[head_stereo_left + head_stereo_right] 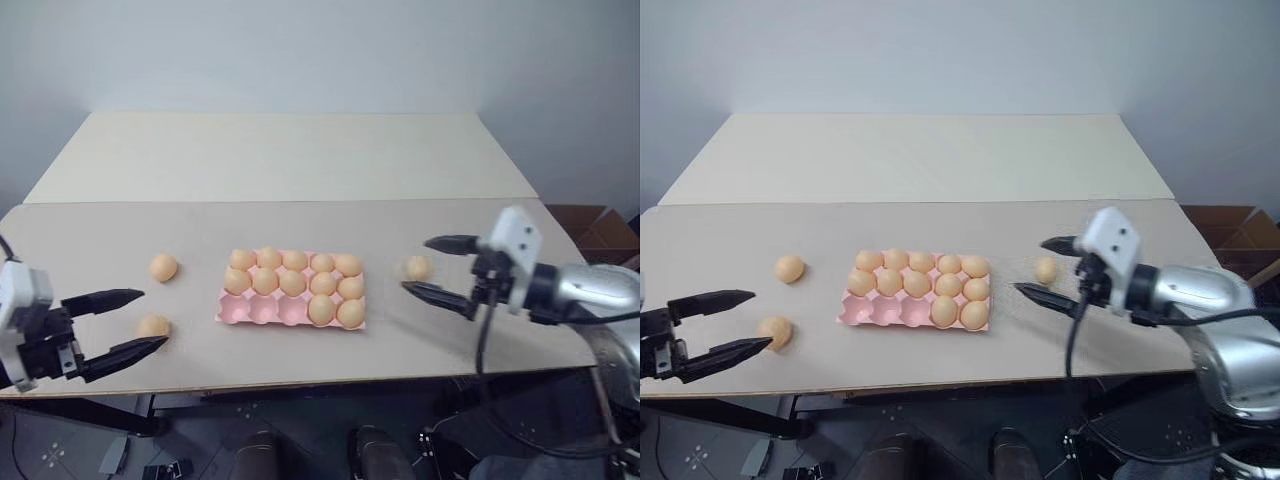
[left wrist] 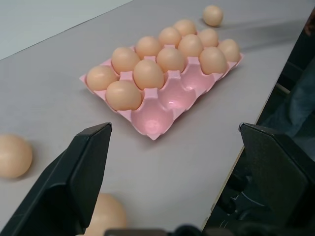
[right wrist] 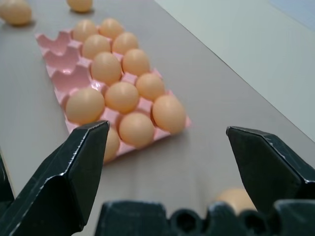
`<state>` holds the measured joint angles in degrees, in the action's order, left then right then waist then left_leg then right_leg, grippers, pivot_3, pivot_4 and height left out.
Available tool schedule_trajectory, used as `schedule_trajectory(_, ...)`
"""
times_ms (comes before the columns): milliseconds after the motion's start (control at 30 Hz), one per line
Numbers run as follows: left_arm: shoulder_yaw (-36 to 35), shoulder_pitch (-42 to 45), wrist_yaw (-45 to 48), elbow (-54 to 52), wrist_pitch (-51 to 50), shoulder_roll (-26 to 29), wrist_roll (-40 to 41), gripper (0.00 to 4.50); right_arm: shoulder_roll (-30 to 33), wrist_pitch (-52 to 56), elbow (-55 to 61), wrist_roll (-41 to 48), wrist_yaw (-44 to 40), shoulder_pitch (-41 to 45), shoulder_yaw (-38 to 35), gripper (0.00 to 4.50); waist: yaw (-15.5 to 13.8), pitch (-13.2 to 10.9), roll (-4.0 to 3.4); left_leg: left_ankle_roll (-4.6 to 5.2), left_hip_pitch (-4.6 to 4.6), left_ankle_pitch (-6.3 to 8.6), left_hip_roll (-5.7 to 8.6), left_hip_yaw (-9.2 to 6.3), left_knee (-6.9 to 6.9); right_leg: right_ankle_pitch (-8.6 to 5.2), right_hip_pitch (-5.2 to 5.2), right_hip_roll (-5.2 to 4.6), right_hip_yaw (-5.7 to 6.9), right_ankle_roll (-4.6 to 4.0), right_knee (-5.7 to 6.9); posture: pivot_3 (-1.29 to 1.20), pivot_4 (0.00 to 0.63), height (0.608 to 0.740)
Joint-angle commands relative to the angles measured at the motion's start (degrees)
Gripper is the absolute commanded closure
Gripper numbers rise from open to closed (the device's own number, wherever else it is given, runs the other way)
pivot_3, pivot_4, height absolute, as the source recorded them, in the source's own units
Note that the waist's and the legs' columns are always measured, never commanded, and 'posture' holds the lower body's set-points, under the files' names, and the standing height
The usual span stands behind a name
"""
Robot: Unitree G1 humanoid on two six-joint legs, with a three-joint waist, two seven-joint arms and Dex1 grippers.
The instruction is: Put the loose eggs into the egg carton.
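Note:
The pale pink egg carton lies mid-table with several eggs in its cups; three cups along its front left stand empty. Three loose eggs rest on the table. One egg is left of the carton. Another egg lies nearer the front edge, just beside the fingertips of my open left gripper. The third egg is right of the carton, between the spread fingers of my open right gripper; in the right wrist view this egg sits low by one finger, and I cannot tell whether they touch.
The grey table's front edge runs close below both grippers. A cream table adjoins at the back. A cardboard box stands on the floor at the far right.

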<state>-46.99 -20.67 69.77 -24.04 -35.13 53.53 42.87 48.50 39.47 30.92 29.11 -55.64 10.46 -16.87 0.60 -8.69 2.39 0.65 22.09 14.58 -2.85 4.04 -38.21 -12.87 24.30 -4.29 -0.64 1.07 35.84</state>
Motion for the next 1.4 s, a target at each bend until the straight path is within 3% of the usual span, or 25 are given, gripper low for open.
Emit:
schedule_trajectory(33, -2.98, -1.72, 2.28, 0.89, 1.24, -0.69, 0.77, 0.00, 0.26, -4.97, -1.29, 3.36, -5.24, -5.82, -6.15, 0.04, 0.06, 0.01, 0.02, 0.00, 0.00, 0.00, -0.01, 0.00, 0.00, -0.08, 0.00, 0.01, 0.00, -0.14, 0.01, 0.00, 0.150, 0.740)
schedule_trajectory(200, -1.85, -2.68, 3.25, 2.92, 2.47, -0.74, -0.82, 0.00, -0.51, -10.01, -5.11, 0.65, -5.24, -12.32, -5.62, 0.04, 0.07, 0.01, 0.02, 0.00, -0.12, -0.01, -0.01, 0.06, -0.06, -0.38, -0.05, -0.02, -0.09, 0.11, 0.09, 0.00, 0.150, 0.740)
schedule_trajectory(400, -1.09, -1.58, 3.34, 2.70, 2.18, -0.33, 0.06, 0.00, -0.56, -10.63, -5.64, 0.89, -2.80, -11.64, -4.69, 0.04, 0.04, 0.01, 0.01, -0.01, -0.12, -0.01, -0.02, 0.09, -0.09, -0.36, -0.02, -0.02, -0.14, 0.11, 0.12, 0.00, 0.150, 0.740)
schedule_trajectory(533, 0.70, 0.66, 3.26, 2.47, 2.28, 0.83, 0.04, 0.00, -1.05, -8.80, -8.92, -4.31, 3.57, -5.55, 1.66, 0.04, 0.11, 0.01, 0.01, -0.01, -0.12, -0.01, -0.02, 0.11, -0.09, -0.35, -0.01, -0.03, -0.16, 0.09, 0.12, 0.00, 0.150, 0.740)
schedule_trajectory(733, 1.89, 2.84, 3.09, 1.86, 2.03, 2.16, -0.19, 0.00, -6.86, -5.79, -19.12, -11.33, 12.89, 6.33, 11.76, 0.04, 0.19, 0.01, -0.01, -0.01, -0.07, -0.02, 0.00, 0.13, -0.07, -0.08, 0.07, 0.00, -0.16, -0.37, 0.14, 0.00, 0.150, 0.740)
schedule_trajectory(1100, 0.53, 1.09, 2.48, -0.56, 1.00, 1.66, 0.48, 0.00, -16.49, -2.81, -38.55, -18.81, 23.34, 19.43, 17.85, 0.04, 0.12, -0.01, -0.02, -0.01, 0.11, -0.01, 0.01, 0.10, -0.02, 0.09, 0.16, 0.01, -0.11, -0.01, 0.07, 0.00, 0.150, 0.740)
schedule_trajectory(1200, -0.19, 0.46, 2.31, -1.25, 0.78, 1.56, 0.73, 0.00, -17.25, -3.18, -39.64, -19.50, 23.89, 19.73, 18.15, 0.60, 0.18, -0.01, -0.03, -0.01, 0.12, -0.01, 0.01, 0.09, -0.02, 0.09, 0.16, 0.01, -0.11, -0.01, 0.07, 0.00, 0.150, 0.740)
schedule_trajectory(1367, -1.61, -0.34, 2.23, -2.01, 0.46, 1.67, 1.11, 0.00, -17.84, -2.83, -34.25, -19.04, 24.47, 19.38, 17.48, 2.32, 0.31, -0.03, -0.07, -0.01, 0.11, -0.01, -0.01, 0.08, -0.01, 0.09, 0.17, 0.04, -0.11, 0.00, 0.08, 0.00, 0.150, 0.740)
schedule_trajectory(1400, -1.68, -0.34, 2.18, -2.09, 0.40, 1.69, 1.10, 0.00, -17.85, -2.62, -32.62, -18.87, 24.57, 19.25, 17.34, 2.32, 0.38, -0.05, -0.10, -0.01, 0.11, -0.01, 0.00, 0.09, -0.01, 0.09, 0.18, 0.04, -0.12, 0.00, 0.10, 0.00, 0.150, 0.740)
